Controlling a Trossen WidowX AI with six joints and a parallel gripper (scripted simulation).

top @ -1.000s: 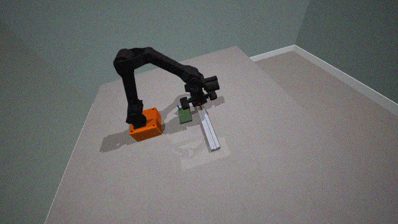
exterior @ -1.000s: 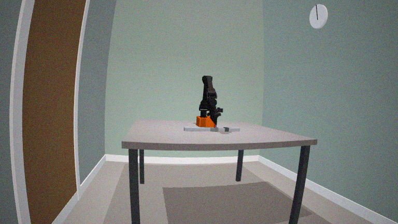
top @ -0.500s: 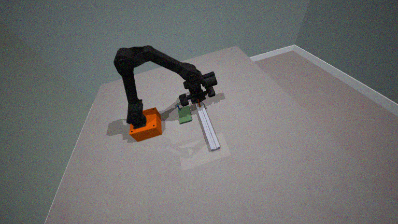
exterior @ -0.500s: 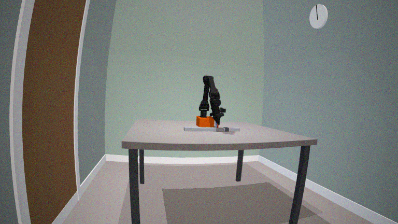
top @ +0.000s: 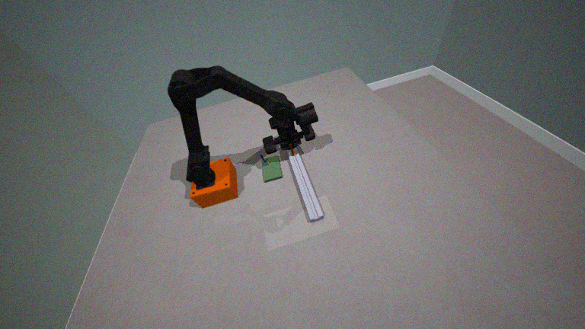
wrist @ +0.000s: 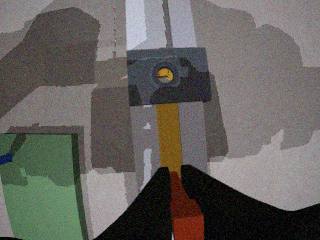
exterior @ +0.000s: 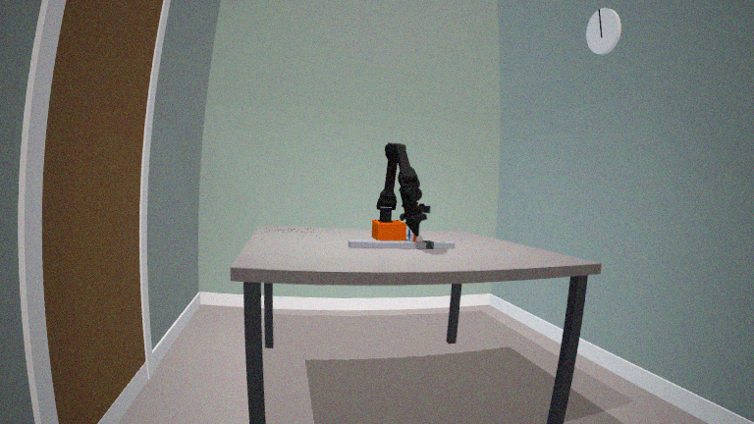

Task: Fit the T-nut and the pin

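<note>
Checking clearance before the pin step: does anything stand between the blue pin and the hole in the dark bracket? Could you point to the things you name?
Nothing visible stands between the blue pin (top: 263, 158) (exterior: 408, 234) (wrist: 5, 159) and the bracket's (wrist: 194, 92) hole.

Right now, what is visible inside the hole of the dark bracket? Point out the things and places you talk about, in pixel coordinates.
Inside the dark bracket's (wrist: 195, 90) hole, brass of the T-nut (wrist: 169, 135) shows, with a small pale patch at its lower edge. The bracket covers the rest of that end, so full alignment cannot be confirmed.

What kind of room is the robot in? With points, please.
Maybe a plain workroom: there's a brown door (exterior: 97, 164), a round wall clock (exterior: 604, 30), and a table (top: 241, 282) (exterior: 411, 276) with a robot arm (top: 241, 86) (exterior: 408, 175) on it.
</note>
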